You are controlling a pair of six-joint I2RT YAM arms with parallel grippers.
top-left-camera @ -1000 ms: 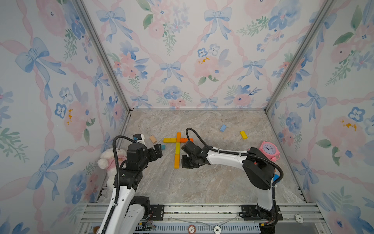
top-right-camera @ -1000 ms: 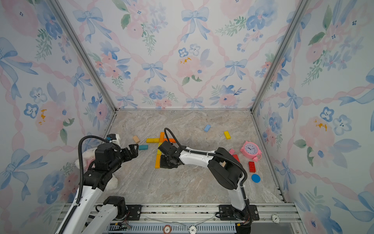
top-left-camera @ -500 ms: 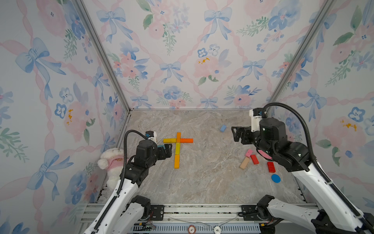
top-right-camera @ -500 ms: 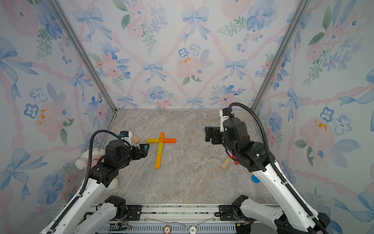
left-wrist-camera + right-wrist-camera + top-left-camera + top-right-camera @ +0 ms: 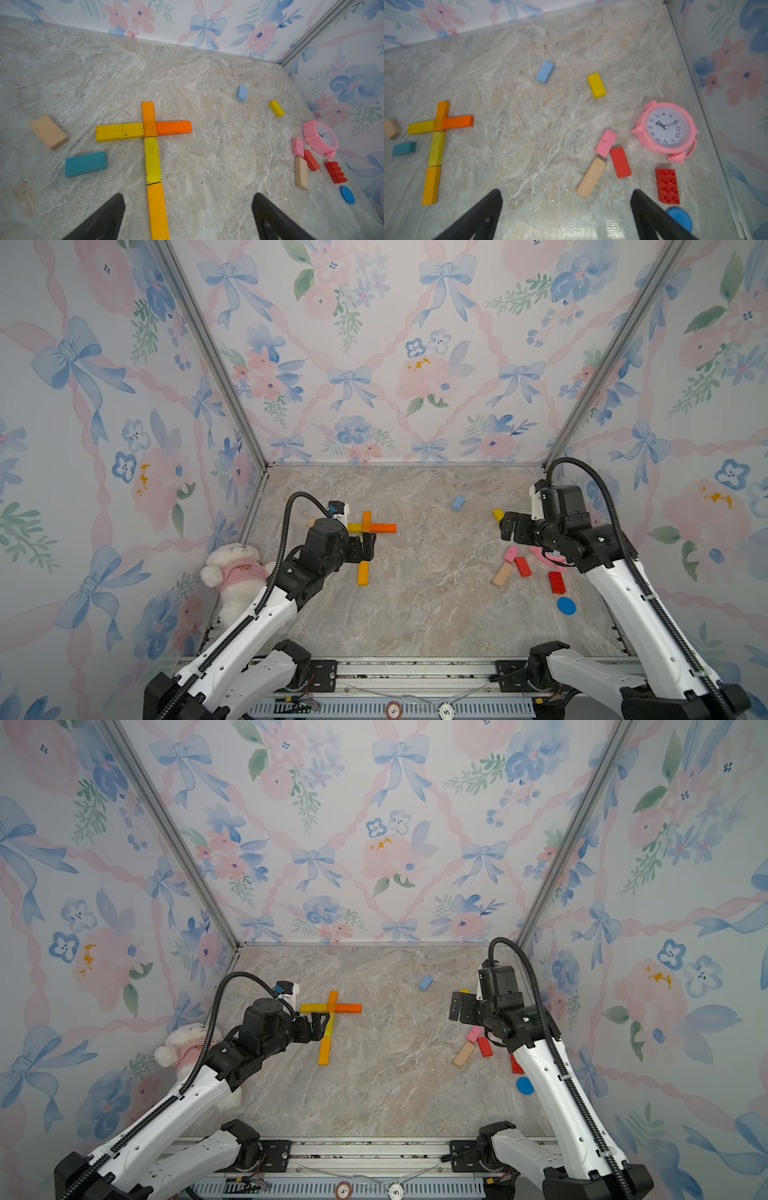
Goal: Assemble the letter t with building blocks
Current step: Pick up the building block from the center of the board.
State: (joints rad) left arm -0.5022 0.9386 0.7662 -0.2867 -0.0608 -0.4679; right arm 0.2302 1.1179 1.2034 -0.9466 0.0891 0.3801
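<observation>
**While neither arm holds anything, the block t (image 5: 366,522) lies flat**

Top views. You have the t left of centre on the marble floor (image 5: 415,614). A yellow bar (image 5: 354,527) and an orange bar (image 5: 383,527) butt against either side of an orange upright, and the stem runs on toward the near edge. Your left gripper (image 5: 368,547) sits over the stem with its jaws apart and nothing in them. It is well above the blocks. Your right gripper (image 5: 510,529) hangs at the right side, jaws spread and empty, partly covering a short yellow block (image 5: 497,514). A light blue block (image 5: 458,503) lies alone toward the back wall. The pink block (image 5: 510,554), red block (image 5: 523,566) and bare wood block (image 5: 502,575) lie bunched nearer the front, apart from the right gripper. The blue disc (image 5: 566,606) lies near the right wall. A plush toy (image 5: 237,568) sits against the left wall.

Left wrist. The fingers (image 5: 104,218) stand wide. The stem's orange foot (image 5: 158,209) runs between them and touches neither. The yellow stem block (image 5: 152,160) joins that foot to the upright. A teal block (image 5: 85,164) and a second wood block (image 5: 48,132) lie beside the yellow bar, apart from it.

Right wrist. The fingers are wide with bare floor between them, and the bare wood block lies just ahead of the gap. The pink alarm clock (image 5: 666,128) lies face up near a red studded brick (image 5: 667,185).
</observation>
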